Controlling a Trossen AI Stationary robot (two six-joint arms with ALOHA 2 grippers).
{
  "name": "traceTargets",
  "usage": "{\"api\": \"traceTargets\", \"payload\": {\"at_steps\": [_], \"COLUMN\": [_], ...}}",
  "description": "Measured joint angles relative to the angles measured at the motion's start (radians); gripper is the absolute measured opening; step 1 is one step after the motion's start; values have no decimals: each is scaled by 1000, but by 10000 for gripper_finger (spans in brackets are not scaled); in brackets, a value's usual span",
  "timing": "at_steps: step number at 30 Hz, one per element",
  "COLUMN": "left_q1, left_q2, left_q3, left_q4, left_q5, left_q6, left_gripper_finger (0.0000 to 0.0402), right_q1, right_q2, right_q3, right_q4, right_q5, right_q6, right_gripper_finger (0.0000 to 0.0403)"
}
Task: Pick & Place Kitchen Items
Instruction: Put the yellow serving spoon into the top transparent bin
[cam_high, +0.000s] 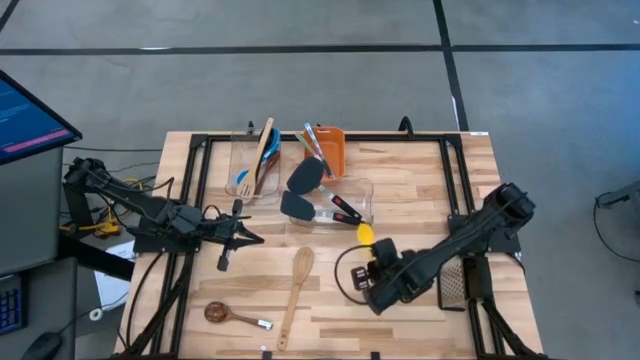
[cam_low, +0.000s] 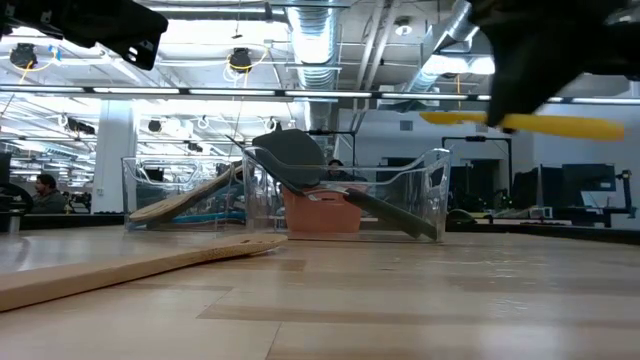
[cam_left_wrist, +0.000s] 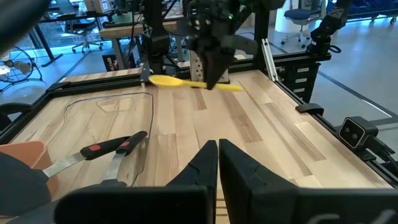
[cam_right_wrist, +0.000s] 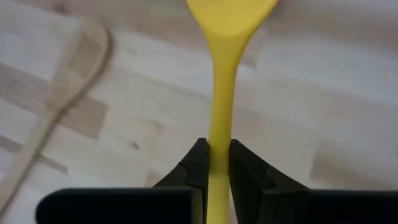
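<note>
Now right gripper (cam_right_wrist: 214, 163) pinches yellow spoon (cam_right_wrist: 225, 74) mid-handle, aloft; keep it level toward clear tub (cam_high: 352, 195), left gripper (cam_left_wrist: 217, 163) closed, empty.

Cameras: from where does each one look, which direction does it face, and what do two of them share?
High: above, facing down; both arms, table.
Low: at table height, facing level across; wooden spoon, tubs.
Left wrist: over shut left gripper, facing the right arm.
Right wrist: looks past right gripper, shut on yellow spoon.
Shared: the yellow spoon shows in all four views.
</note>
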Motion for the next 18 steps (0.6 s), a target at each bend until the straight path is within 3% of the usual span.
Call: {"api": "traceTargets", "payload": {"at_steps": [7, 12, 18], "left_q1": [0, 0, 33], "left_q2": [0, 2, 19], "left_q3": [0, 0, 0], "left_q4": [7, 77, 187], "left_q5": [-9, -148, -258], "left_q6": [0, -1, -5], "left_gripper_finger": [3, 10, 59], "right_q1": [-79, -128, -160], "right_q2": [-19, -15, -14], "right_q3": [1, 2, 2], "right_q4": [3, 19, 111], "right_q5": [189, 332, 542], "right_q6": [-203, -331, -512], "right_gripper_finger": [30, 30, 30]}}
